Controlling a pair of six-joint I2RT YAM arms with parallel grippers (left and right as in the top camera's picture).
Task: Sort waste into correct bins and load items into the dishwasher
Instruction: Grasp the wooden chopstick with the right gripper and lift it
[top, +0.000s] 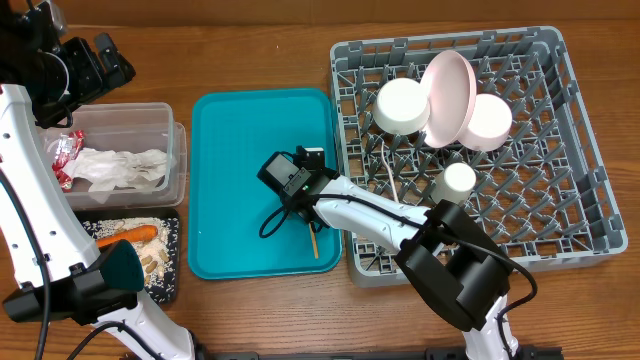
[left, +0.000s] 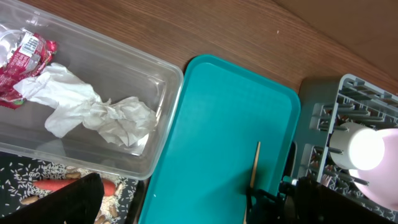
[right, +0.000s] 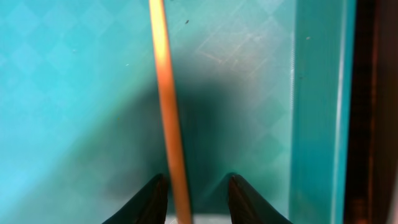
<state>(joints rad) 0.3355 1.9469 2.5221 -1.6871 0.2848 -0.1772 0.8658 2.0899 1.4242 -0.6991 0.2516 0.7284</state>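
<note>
The chopstick (right: 166, 93) is seen lying flat on the teal tray (top: 230, 150), nr. the tray's edge on the rack side. The right gripper (right: 196, 190) is set low over the middle of it. The jaws are narrow w/ the stick btw. them, close to one finger, but a gap is seen on the other side, so no firm grip is shown. The left gripper (top: 105, 62) is held over the desk (top: 250, 50) by the far corner of the clear tub (top: 130, 118). Its jaws are wide and nothing is seen in them.

In the tub a red wrapper (top: 65, 150) and crumpled napkins (top: 125, 165) are found. On the black tray (top: 172, 270) a carrot (top: 130, 235) and rice bits (top: 125, 220) are laid. In the grey rack (top: 590, 200) a pink plate (top: 450, 95) is stood on edge btw. a whitish bowl (top: 402, 105) and a second bowl (top: 490, 122). A cup (top: 458, 180) and a fork (top: 392, 170) are placed nearby.
</note>
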